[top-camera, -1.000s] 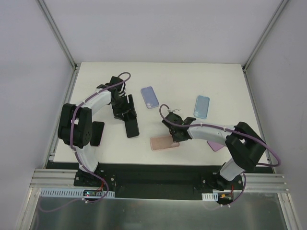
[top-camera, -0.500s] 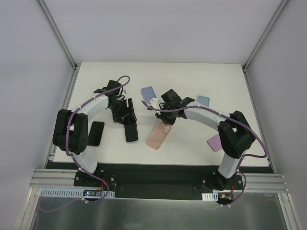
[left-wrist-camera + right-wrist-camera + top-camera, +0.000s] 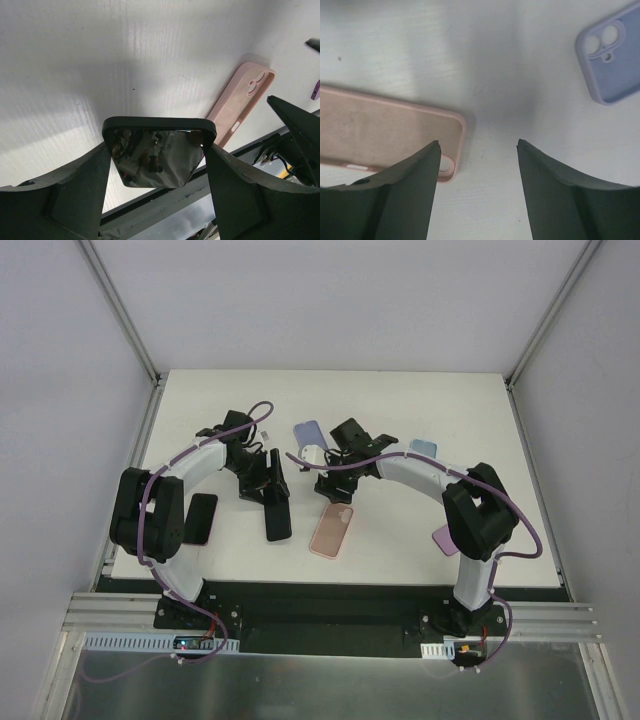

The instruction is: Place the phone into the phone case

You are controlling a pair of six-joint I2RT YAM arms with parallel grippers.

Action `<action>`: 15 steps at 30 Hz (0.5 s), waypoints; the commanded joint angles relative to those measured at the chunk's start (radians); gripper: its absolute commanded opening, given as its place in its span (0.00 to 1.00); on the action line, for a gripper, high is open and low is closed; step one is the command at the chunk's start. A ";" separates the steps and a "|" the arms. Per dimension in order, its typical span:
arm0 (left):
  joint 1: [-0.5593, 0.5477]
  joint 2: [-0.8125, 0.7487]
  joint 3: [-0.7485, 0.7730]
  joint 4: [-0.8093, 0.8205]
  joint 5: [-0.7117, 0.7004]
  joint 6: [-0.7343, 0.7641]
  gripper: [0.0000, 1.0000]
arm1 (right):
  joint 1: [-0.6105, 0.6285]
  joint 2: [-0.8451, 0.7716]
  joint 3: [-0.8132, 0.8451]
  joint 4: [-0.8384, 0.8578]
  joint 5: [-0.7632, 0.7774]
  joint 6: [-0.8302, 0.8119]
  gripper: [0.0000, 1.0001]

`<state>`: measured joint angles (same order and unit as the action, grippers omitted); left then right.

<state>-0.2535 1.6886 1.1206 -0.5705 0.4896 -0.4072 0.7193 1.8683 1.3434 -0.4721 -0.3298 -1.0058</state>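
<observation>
Since a second ago the right gripper (image 3: 335,483) has swung left and let go of the pink case (image 3: 331,530); its jaws now stand apart just above the case's far end. Just left of the case, the left gripper (image 3: 262,483) is clamped on the black phone (image 3: 277,512).

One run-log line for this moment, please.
left fingers: gripping black phone | right fingers: open, empty | pink case: flat on table

Bright, even light from above; soft grey shadows lie on the white bench (image 3: 420,410). The phone (image 3: 157,155) screen shows mirror-like glare.
</observation>
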 commanded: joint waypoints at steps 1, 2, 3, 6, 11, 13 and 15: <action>0.007 -0.033 -0.031 0.006 0.037 0.008 0.00 | -0.032 -0.046 0.045 0.065 -0.005 0.094 0.67; 0.005 -0.047 -0.039 0.011 0.041 0.007 0.00 | -0.037 -0.076 0.034 0.084 0.006 0.169 0.65; 0.005 -0.053 -0.044 0.015 0.044 0.004 0.00 | -0.040 -0.095 0.025 0.101 0.011 0.217 0.63; 0.005 -0.063 -0.045 0.024 0.049 -0.007 0.00 | -0.061 -0.179 -0.035 0.160 -0.118 0.408 0.61; 0.005 -0.076 -0.045 0.040 0.073 -0.021 0.00 | -0.041 -0.334 -0.229 0.426 -0.131 0.872 0.60; 0.005 -0.093 -0.057 0.050 0.087 -0.030 0.00 | -0.017 -0.357 -0.250 0.414 -0.046 1.060 0.59; 0.005 -0.116 -0.062 0.061 0.115 -0.042 0.00 | 0.028 -0.360 -0.286 0.418 0.030 1.169 0.59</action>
<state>-0.2535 1.6562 1.0664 -0.5278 0.5175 -0.4126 0.6834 1.5402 1.1126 -0.1539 -0.3889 -0.2398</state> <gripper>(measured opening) 0.686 0.596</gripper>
